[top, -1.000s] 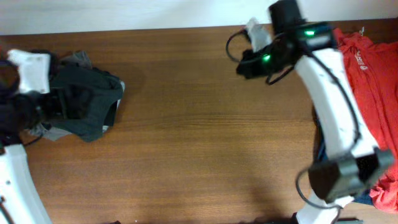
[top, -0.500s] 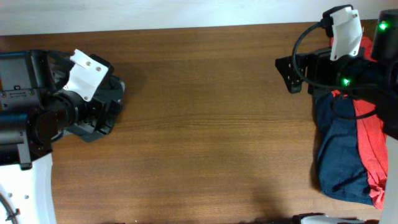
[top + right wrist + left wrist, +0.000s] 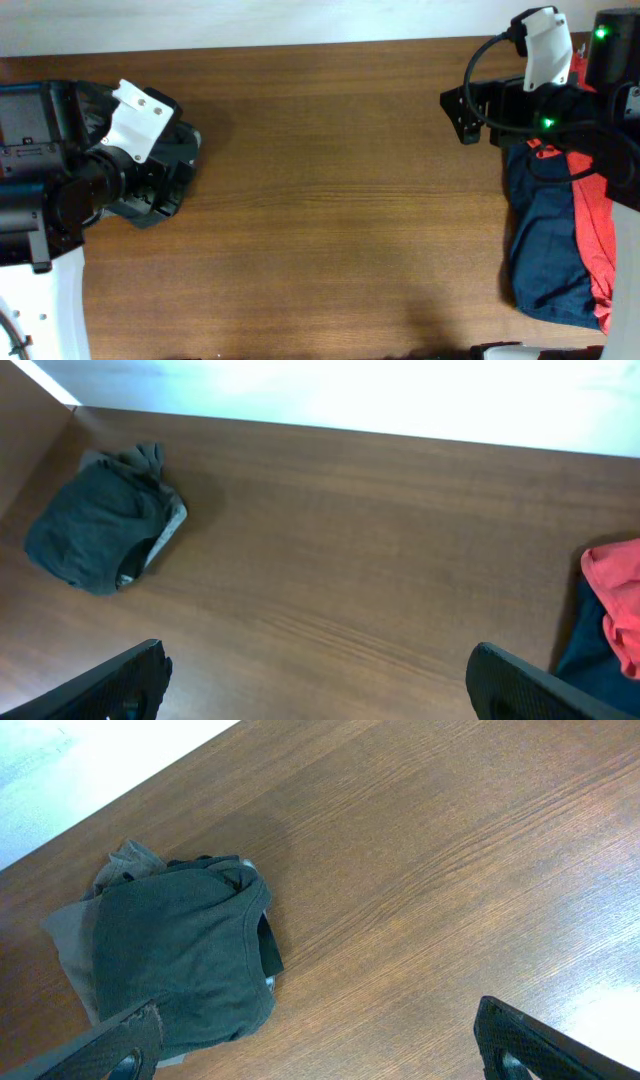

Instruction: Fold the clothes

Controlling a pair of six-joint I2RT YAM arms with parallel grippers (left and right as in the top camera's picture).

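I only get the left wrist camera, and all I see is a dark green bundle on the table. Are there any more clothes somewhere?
Observer: Yes. A navy garment lies at the right edge of the table, with a red garment touching it on the outer side.
Operator: Is the other arm holding one?
Observer: No. The right gripper has its jaws wide open, with nothing between them.
Operator: Where is it, then?
Observer: From overhead, it hovers near the far right corner, beside the far end of that pile.
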